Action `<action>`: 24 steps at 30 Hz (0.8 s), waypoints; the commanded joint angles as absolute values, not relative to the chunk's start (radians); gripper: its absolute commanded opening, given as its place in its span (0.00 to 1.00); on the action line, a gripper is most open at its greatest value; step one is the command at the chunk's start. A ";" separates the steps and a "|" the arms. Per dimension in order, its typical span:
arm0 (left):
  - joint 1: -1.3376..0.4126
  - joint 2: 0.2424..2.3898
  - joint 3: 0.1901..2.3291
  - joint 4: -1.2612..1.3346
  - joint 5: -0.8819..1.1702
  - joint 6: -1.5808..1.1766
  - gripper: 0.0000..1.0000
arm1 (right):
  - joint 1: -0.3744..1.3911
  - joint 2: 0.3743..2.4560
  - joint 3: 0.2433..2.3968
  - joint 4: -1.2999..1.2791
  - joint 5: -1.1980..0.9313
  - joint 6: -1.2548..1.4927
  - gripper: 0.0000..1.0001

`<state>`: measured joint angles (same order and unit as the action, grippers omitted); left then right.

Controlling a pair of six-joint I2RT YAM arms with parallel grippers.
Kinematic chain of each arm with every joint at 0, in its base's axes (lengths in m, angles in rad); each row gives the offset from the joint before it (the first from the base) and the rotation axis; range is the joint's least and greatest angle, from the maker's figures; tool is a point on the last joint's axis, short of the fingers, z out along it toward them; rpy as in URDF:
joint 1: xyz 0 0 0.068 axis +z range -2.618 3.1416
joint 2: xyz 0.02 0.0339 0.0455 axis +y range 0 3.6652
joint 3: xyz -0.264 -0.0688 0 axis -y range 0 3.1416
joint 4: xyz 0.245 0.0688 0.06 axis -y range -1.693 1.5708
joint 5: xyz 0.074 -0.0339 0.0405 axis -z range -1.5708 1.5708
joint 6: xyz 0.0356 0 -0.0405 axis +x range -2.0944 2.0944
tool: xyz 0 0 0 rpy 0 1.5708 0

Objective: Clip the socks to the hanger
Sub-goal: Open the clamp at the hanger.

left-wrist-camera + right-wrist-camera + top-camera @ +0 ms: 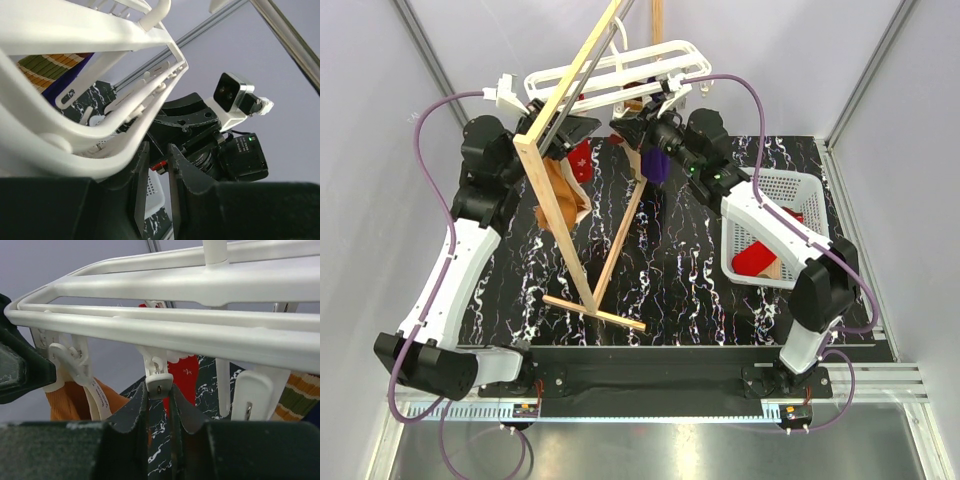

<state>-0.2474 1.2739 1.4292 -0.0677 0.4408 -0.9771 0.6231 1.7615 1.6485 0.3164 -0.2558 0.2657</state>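
Observation:
The white hanger (620, 75) hangs from the wooden stand, with socks clipped under it: a red one (582, 160), an orange-tan one (563, 195) and a striped one (295, 395). My right gripper (160, 392) is under the hanger bars (200, 287), shut on a small white peg (159, 386); the red sock (182, 375) hangs behind it. My left gripper (157, 147) is at the hanger's left side (90, 135). Its jaws stand a narrow gap apart and nothing shows between them. Another red sock (755, 258) lies in the basket.
The tall wooden A-frame stand (570, 200) rises between the two arms, with its foot bar (595, 312) on the dark marbled table. A white perforated basket (795, 190) sits at the right. In the left wrist view the right arm's camera (230, 92) is close by.

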 commanded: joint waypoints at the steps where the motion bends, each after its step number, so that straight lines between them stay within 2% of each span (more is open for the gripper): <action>1: -0.276 1.255 1.448 -0.011 0.443 -0.894 0.25 | 0.632 1.683 1.655 0.266 -0.256 0.265 0.01; 6: -0.299 1.249 1.451 -0.011 0.423 -0.850 0.29 | 0.634 1.637 1.672 0.155 -0.270 0.267 0.00; 10: -0.327 1.244 1.445 -0.005 0.422 -0.831 0.45 | 0.632 1.631 1.750 -0.062 -0.288 0.255 0.00; 12: -0.344 1.250 1.447 0.020 0.422 -0.821 0.48 | 0.632 1.643 1.821 -0.144 -0.301 0.232 0.00; 16: -0.376 1.279 1.477 0.034 0.413 -0.784 0.49 | 0.632 1.652 1.885 -0.291 -0.340 0.187 0.00; 19: -0.413 1.313 1.525 0.025 0.408 -0.712 0.44 | 0.634 1.654 1.911 -0.342 -0.356 0.179 0.00; 24: -0.460 1.330 1.557 0.003 0.302 -0.630 0.45 | 0.632 1.658 1.950 -0.406 -0.371 0.173 0.00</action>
